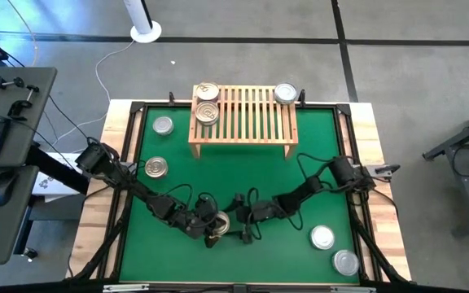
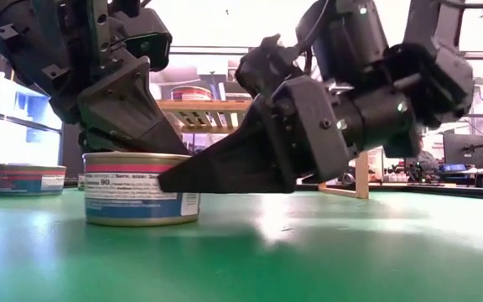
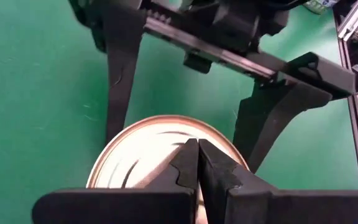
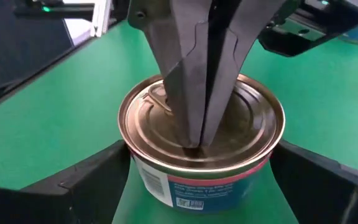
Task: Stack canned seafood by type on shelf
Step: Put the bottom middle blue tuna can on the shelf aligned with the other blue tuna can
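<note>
We see the left gripper (image 4: 197, 134) closed, tips on top of the gold-topped tin (image 4: 201, 146) in the counter's (image 1: 243, 175) near half; right gripper (image 3: 182, 152) open, apparently straddling it.

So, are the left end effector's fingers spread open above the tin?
No, the left end effector has its fingers pressed together, tips resting on the tin top.

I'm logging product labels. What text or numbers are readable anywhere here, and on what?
"90": on the side label of the gold-topped tin between both grippers, low view; the words beside it are too blurred to read.
Small print and barcode on that tin's label in the right wrist view: too small to read.
Labels on the other tins: unreadable.
</note>
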`<action>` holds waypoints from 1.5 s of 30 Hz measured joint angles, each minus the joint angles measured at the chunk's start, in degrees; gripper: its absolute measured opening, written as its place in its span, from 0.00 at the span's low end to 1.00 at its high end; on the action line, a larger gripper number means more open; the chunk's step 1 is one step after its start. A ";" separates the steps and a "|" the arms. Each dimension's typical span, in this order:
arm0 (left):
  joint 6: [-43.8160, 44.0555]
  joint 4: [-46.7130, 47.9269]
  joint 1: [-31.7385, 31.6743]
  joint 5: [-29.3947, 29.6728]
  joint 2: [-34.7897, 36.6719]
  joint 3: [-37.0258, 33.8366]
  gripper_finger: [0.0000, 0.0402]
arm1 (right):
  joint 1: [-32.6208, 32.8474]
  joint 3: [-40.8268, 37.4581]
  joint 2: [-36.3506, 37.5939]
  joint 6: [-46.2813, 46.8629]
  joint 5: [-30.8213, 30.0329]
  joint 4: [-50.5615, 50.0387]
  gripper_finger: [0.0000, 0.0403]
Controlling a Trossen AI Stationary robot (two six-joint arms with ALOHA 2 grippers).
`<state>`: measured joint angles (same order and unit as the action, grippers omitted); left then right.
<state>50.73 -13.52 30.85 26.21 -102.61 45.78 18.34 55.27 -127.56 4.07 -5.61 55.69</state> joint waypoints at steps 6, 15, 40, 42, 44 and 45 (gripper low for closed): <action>-2.21 0.99 -0.09 0.00 0.77 0.48 0.00 | -1.03 0.18 -1.03 0.42 1.65 0.84 0.92; 0.38 23.84 1.39 -1.71 10.22 8.42 0.00 | -1.13 0.20 -1.19 1.47 0.16 -2.58 0.92; 12.66 31.80 2.05 -0.20 0.46 5.70 0.00 | -1.90 3.80 -1.14 1.54 1.64 -6.96 0.92; 12.62 31.66 2.05 0.29 0.42 5.70 0.00 | -1.91 3.80 -1.14 1.41 1.69 -6.96 0.92; 12.40 31.29 2.05 1.10 0.33 5.70 0.00 | -1.91 3.80 -1.14 0.76 1.73 -6.87 0.92; 12.38 31.16 2.02 1.30 0.33 5.70 0.00 | -1.91 3.80 -1.14 0.46 1.75 -6.45 0.92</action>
<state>63.11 17.64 32.87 27.50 -102.28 51.48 16.43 59.07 -128.70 4.52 -3.86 49.24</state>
